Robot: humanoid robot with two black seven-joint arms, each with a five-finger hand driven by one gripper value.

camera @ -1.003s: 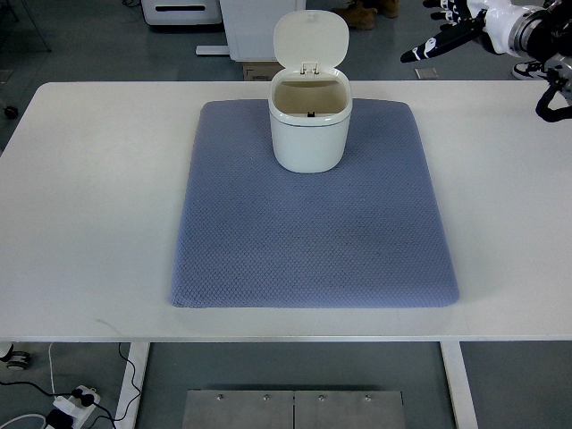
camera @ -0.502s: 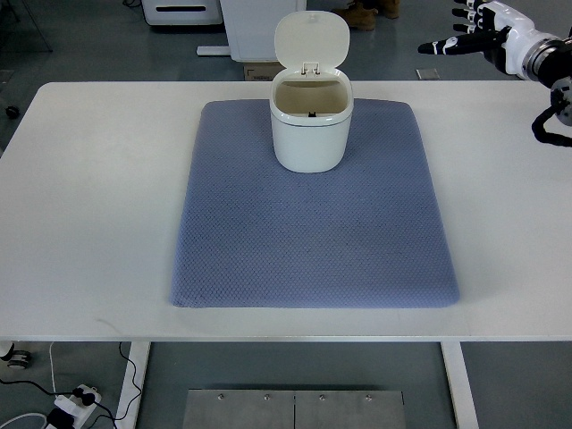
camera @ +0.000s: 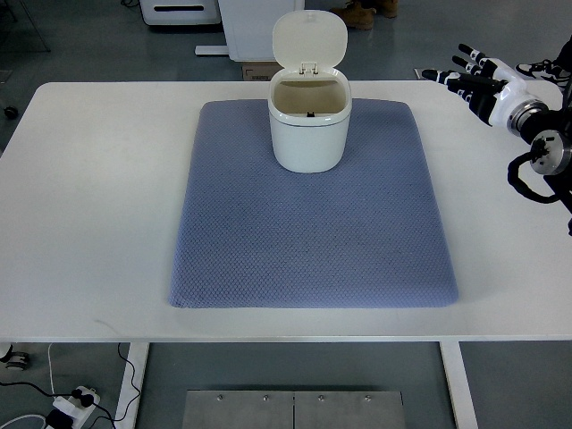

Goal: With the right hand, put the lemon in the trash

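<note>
A small white trash bin (camera: 309,125) stands upright at the far middle of the blue-grey mat (camera: 313,241), its lid (camera: 309,39) flipped up and open. I see no lemon anywhere on the table or mat; the inside of the bin shows only a pale wall. My right hand (camera: 472,77) hovers over the table's far right part, well to the right of the bin, fingers spread and empty. The left arm is out of view.
The white table (camera: 89,206) carries only the mat and bin. Beyond its far edge are white cabinets (camera: 255,22) and a person's shoes (camera: 368,11) on the grey floor. A power strip (camera: 71,407) lies on the floor below left.
My right hand has come down and toward me from the far right corner, and now sits lower over the table's right edge. The bin and mat are unchanged.
</note>
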